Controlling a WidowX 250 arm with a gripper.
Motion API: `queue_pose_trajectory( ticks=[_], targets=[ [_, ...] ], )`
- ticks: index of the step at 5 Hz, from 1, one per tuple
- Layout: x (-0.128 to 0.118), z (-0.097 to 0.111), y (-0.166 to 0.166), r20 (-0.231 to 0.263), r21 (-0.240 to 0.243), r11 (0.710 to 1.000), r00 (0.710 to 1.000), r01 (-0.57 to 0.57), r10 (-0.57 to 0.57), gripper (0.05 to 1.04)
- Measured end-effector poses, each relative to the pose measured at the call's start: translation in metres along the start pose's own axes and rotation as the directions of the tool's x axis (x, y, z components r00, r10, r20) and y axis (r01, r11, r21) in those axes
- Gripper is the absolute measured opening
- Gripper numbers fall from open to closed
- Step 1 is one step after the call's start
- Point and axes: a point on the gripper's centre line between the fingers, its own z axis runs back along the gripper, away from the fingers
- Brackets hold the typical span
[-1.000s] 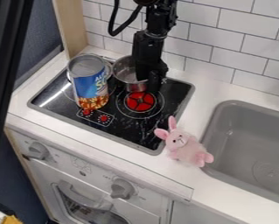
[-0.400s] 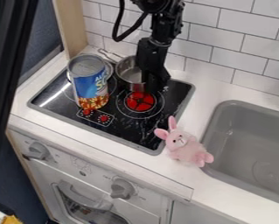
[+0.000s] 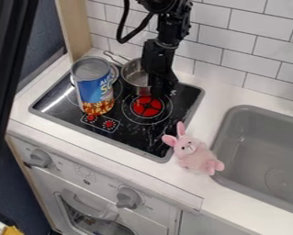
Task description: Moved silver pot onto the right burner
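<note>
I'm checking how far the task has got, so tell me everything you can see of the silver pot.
The silver pot is small and round, open at the top, with shiny walls that look like metal. A thin handle sticks out toward the back left. It is roughly upright over the stove's rear, just behind the right burner's red centre, not centred on it. The gripper is at its right side and hides part of it; whether they touch is unclear.

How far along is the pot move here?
Nothing looks finished: the silver metal pot is behind the red-centred round burner, whose centre is uncovered. The black pincer is at the pot's side; a grip can't be confirmed. Getting the pot onto the burner remains.
</note>
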Motion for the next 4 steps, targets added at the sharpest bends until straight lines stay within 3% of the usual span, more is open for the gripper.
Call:
queue_pose_trajectory(
  ticks=[3,4],
  targets=[
    [0.024,0.056,0.003,-0.145,-0.078,0.997,0.989,-0.019,0.007,0.085],
    [0.039,0.070,0.011,-0.170,-0.117,0.993,0.985,-0.017,-0.003,0.085]
  ],
)
